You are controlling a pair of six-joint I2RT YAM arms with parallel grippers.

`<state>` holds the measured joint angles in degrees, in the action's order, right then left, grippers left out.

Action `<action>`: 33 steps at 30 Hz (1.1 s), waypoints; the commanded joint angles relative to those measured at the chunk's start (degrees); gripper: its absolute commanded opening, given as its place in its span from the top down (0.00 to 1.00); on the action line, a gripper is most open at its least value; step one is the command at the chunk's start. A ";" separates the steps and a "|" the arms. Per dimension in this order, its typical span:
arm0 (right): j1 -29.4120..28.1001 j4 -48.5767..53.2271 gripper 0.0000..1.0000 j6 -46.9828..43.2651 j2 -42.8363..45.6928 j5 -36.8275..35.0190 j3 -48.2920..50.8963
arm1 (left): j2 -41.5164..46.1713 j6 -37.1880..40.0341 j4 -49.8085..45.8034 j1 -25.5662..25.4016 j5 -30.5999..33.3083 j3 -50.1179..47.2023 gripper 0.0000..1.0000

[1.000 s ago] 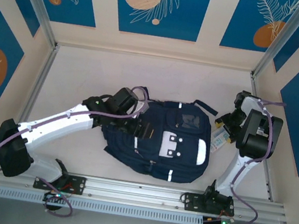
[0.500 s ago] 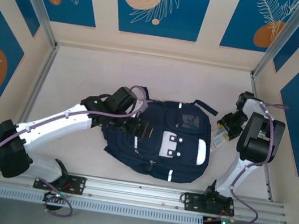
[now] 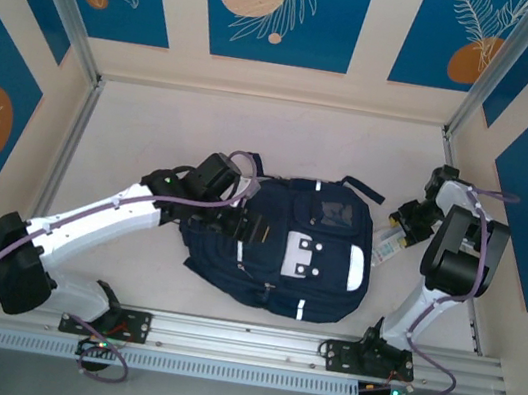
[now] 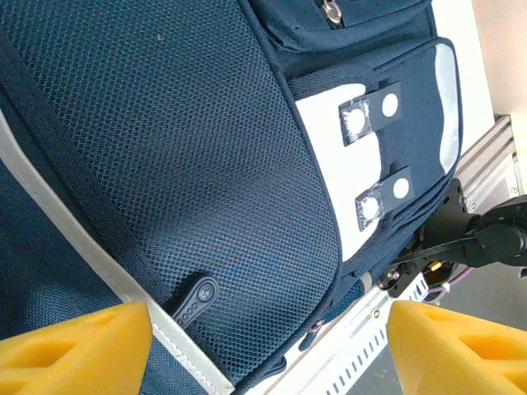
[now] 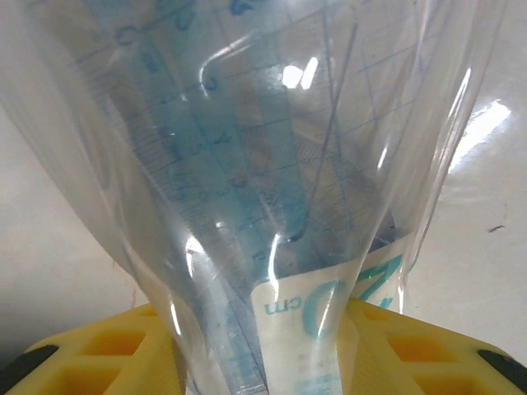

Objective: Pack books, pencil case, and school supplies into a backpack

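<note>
Clear crinkled film, printed in white and light blue, is what the right hand (image 5: 263,337) has between its yellow pads: the school supplies packet (image 5: 263,164) funnels down into the grip and bunches there, so the hand reads as clamped on the packet's end. From above, that packet (image 3: 387,245) lies on the worktop (image 3: 152,138) just beside the right edge of the backpack (image 3: 295,253), which lies flat with its white patch facing up. The likely trouble is the film itself, which is thin and glossy; the pads may be holding only the loose wrapper and not the stiffer ruler inside, so the packet could slide out or fold over when lifted. No open mouth can be made out on the backpack, and a limp packet would probably snag on the fabric. The right arm stands folded high over its base, its wrist bent and the right hand (image 3: 404,221) pointing down at the packet. The left arm stretches flat across the worktop, the left hand (image 4: 263,346) hovering over the backpack's mesh side (image 4: 165,164), fingers well apart and holding nothing
</note>
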<state>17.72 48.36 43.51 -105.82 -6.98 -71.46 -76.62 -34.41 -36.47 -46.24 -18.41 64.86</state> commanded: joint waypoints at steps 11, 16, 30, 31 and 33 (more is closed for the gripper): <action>1.64 2.33 1.00 5.88 9.45 0.84 2.60 | 1.12 -0.84 -0.10 0.52 -1.18 0.53 0.25; 3.36 3.77 0.58 4.32 9.83 -0.59 2.24 | 0.26 -0.66 0.43 0.42 -1.47 1.27 0.25; 14.39 -1.40 0.06 -3.20 4.40 2.27 2.70 | -41.93 5.87 -4.22 -7.95 -4.61 50.35 0.27; 14.77 -2.57 0.00 -3.16 4.06 3.28 2.91 | -46.33 5.26 -5.26 -8.48 -5.22 56.08 0.27; 14.98 -3.99 0.01 -3.33 2.53 5.56 2.32 | -52.37 3.32 -5.65 -9.02 -6.30 63.94 0.28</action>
<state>32.03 46.57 40.64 -101.38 -6.46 -69.28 -123.13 -30.94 -38.39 -54.06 -21.67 120.95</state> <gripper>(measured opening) 0.992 0.724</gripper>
